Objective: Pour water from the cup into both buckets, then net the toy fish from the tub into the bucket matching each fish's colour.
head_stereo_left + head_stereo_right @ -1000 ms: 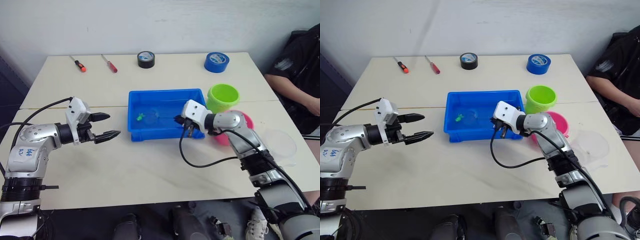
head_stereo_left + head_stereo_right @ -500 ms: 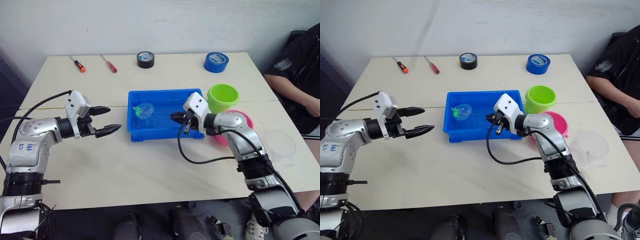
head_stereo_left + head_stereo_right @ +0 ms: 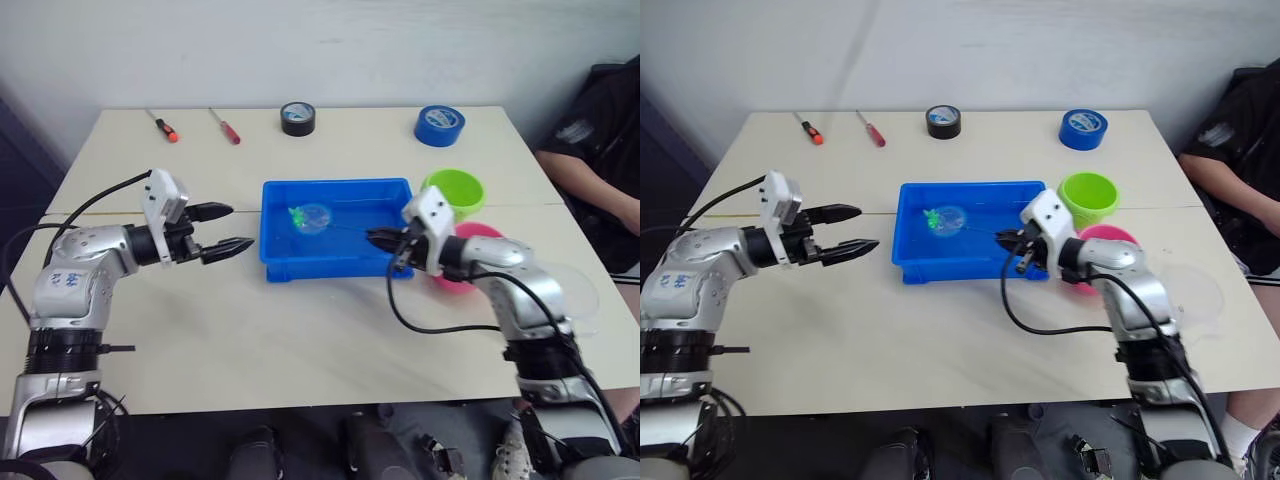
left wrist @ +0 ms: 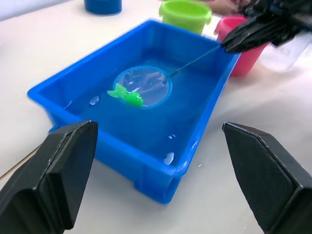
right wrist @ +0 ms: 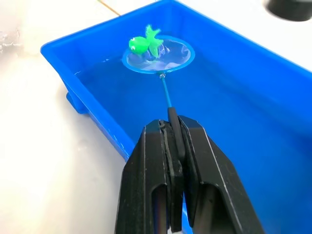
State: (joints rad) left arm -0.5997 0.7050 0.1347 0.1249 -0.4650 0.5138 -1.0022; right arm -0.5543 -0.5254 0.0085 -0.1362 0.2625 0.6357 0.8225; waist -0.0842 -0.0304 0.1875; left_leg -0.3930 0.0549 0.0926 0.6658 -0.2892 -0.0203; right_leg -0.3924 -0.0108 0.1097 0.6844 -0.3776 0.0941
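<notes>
we are clenching our right pincer (image 5: 174,127) on the handle of the net (image 5: 158,54), holding the hoop out level over the tub (image 3: 290,262) at frame centre so the green fish (image 5: 143,43) sitting on the mesh is not slipping off. our left pincer (image 3: 222,228) is hanging released, left of the tub, apart from it. the green bucket (image 3: 455,189) is standing right of the tub, the pink bucket (image 3: 470,236) partly behind our right arm, the cup (image 3: 578,287) near the right edge. screwdrivers (image 3: 160,125) and tape rolls (image 3: 440,124) are lying along the surface's far side, out of the way.
</notes>
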